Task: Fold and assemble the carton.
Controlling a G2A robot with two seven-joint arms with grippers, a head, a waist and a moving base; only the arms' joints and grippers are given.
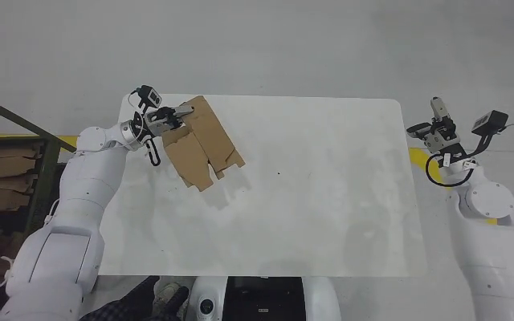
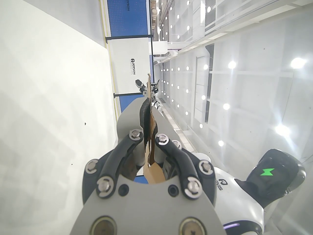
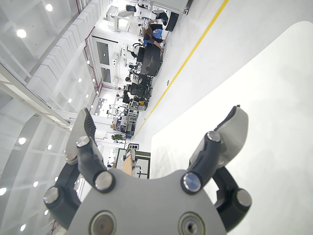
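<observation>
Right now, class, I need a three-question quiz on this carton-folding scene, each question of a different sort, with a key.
1. True or false: the left tool is shut on the carton.
2. Choose one: the right tool is A) open and empty, B) shut on the carton, C) pressing a flap down.
3. Fill in: by the robot's own sides, the carton is at the table's ___ side.

Key: 1 true; 2 A; 3 left.
</observation>
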